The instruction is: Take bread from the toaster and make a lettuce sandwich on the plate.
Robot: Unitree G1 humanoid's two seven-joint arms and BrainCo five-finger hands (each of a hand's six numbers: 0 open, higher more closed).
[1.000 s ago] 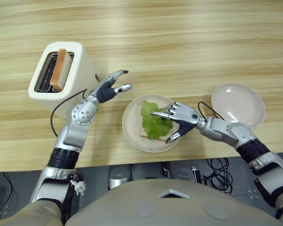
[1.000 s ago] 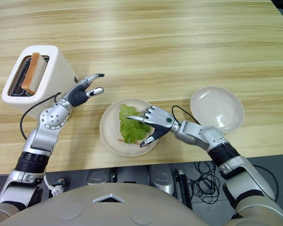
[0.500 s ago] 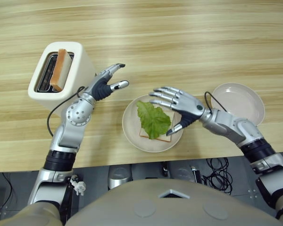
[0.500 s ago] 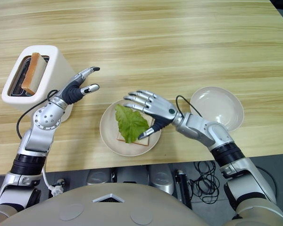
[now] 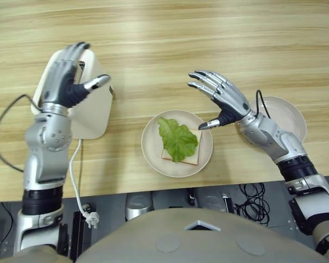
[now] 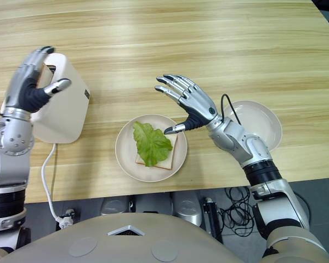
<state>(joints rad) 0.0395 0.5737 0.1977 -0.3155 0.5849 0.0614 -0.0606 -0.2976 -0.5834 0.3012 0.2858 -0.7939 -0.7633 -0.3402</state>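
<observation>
Main risk, as I'm judging it: the toaster is looking light and is standing loose on the table, so a crooked pull out of the slot could be dragging or tipping it, and its cord, running off the near edge, could be tugging it sideways. A weak pinch could be dropping the slice short of the plate; a hard one could be crushing it. Later on, setting a top slice down off-centre could be shoving the lettuce off, since the leaf is already hanging past the far left side of the bread slice under it. The left hand is hovering right over the toaster top, fingers spread and a bit bent, thumb out to the side, gripping nothing; it is partly covering the slot, where a bread slice is sitting, so I cannot tell whether the fingers are touching it. The right hand is hanging open and empty above the table, just beyond the plate's far right rim, apart from it, with a second empty dish partly behind its wrist. The plate is sitting near the front edge, between the two hands, well to the right of the toaster, with bread and lettuce lying stacked on it.
</observation>
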